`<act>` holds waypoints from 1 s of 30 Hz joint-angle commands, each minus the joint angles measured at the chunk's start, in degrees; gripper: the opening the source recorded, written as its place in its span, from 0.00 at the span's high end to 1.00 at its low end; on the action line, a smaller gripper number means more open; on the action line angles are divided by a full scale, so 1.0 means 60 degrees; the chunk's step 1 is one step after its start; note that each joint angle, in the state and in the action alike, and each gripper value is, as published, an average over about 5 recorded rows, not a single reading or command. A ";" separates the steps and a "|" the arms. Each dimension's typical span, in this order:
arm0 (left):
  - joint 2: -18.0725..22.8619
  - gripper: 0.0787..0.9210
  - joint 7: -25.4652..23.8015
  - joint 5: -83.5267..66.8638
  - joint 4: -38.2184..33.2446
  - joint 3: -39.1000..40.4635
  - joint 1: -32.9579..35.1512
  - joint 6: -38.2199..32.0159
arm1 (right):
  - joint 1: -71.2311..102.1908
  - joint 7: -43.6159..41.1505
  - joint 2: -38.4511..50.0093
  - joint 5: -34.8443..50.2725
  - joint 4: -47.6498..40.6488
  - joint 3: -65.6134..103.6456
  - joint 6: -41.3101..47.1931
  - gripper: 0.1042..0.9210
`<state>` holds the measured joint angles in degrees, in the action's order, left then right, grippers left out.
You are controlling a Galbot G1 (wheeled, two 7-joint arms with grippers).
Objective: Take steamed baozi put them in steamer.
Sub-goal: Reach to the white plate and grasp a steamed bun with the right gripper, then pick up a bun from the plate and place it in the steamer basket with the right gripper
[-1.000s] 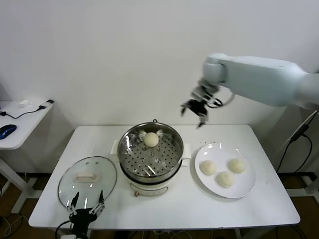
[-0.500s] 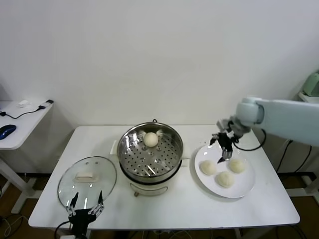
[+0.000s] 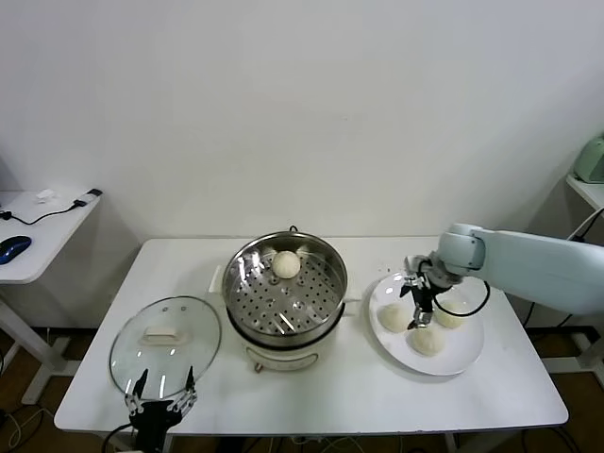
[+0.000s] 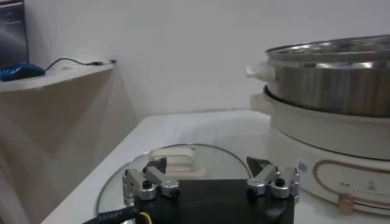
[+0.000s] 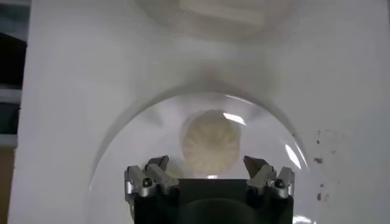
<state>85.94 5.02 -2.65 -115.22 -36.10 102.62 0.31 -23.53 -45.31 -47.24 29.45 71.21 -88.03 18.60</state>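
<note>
The steamer [image 3: 283, 300] stands mid-table with one steamed baozi [image 3: 286, 264] at the back of its perforated basket. Three more baozi [image 3: 427, 340] lie on the white plate [image 3: 465, 355] to its right. My right gripper [image 3: 416, 302] hangs open low over the plate, between the left bun [image 3: 390, 318] and the back-right bun [image 3: 451, 315]. In the right wrist view one baozi [image 5: 210, 141] lies just beyond the spread fingertips of the right gripper [image 5: 206, 165]. My left gripper [image 3: 162, 403] is parked open at the table's front left, by the lid. In its own view the left gripper [image 4: 207, 165] holds nothing.
A round glass lid [image 3: 165, 338] with a white handle lies flat on the white table [image 3: 377, 396], left of the steamer [image 4: 341, 85]. In the left wrist view the lid [image 4: 183, 159] is just beyond the fingers. A side desk with a blue mouse [image 3: 14, 247] stands at far left.
The right arm has swung from high behind the steamer down and to the right, onto the plate of buns, staying open. The left arm has not moved.
</note>
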 commanded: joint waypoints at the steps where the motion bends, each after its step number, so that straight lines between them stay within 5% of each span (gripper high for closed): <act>1: 0.0010 0.12 0.0002 0.0032 0.0013 0.0000 0.0007 -0.0004 | 0.0951 0.0161 -0.0459 -0.0181 -0.0835 0.0640 0.0295 0.12; 8: -0.0010 0.12 0.0007 -0.0008 0.0006 -0.0047 0.0014 0.0007 | 0.1136 0.0322 -0.0625 -0.0243 -0.0910 0.0817 0.0333 0.12; 18: -0.0007 0.12 0.0013 0.0010 -0.0036 -0.0031 0.0010 0.0019 | 0.0475 0.0065 -0.0481 -0.0326 -0.0470 0.0567 0.0331 0.33; 30: 0.0005 0.12 0.0012 0.0044 -0.0197 0.0032 0.0107 0.0029 | -0.5204 -0.1701 -0.0894 0.1837 0.0160 -0.2527 -0.0650 0.34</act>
<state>85.91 5.09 -2.42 -116.48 -35.84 103.25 0.48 -33.88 -49.38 -50.40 32.83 70.65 -92.75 17.81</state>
